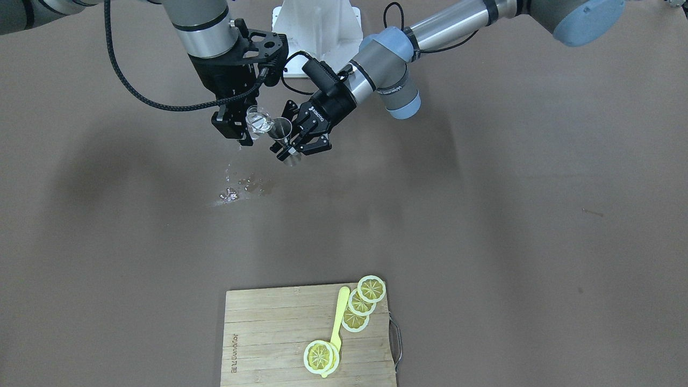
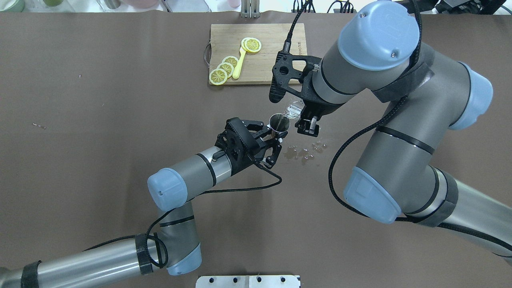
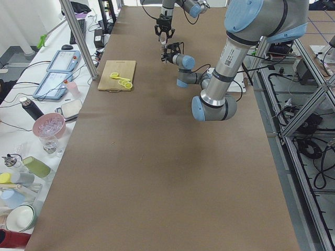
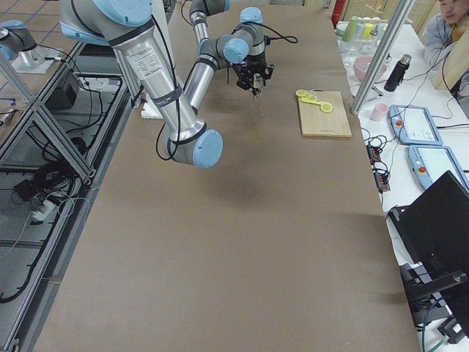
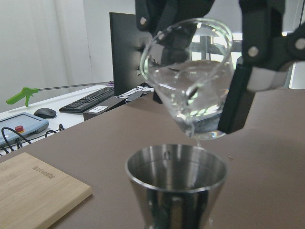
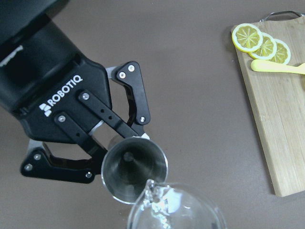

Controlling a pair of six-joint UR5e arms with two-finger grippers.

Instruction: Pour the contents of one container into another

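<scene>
1. Surface: a brown table [image 2: 100, 180] carries a wooden board [image 2: 266, 70] with lemon slices [image 2: 225, 69] and a yellow utensil [image 2: 238, 64] at its far edge. A side bench [image 3: 31, 157] beside the table holds bottles, cups and tablets. A person [image 4: 453, 29] sits at it.
2. Left gripper [image 2: 277, 140]: pinching the jigger [image 2: 279, 123] at its waist, holding it upright and clear of the table, mouth up.
3. Right gripper [image 2: 298, 115]: pressed onto the glass [image 2: 294, 109], which is tilted steeply with its lip just over the jigger's rim.
4. Progress: the pour is judged under way, not complete. The left wrist view shows clear liquid in the tilted glass and a thin run at its lip above the jigger. The fill level inside the jigger cannot be told.
5. Defect: a wet spill [image 2: 305, 152] lies on the table near both grippers, so part of the liquid appears lost.
6. Left to do, by judgement: empty the glass into the jigger, then right it.
</scene>
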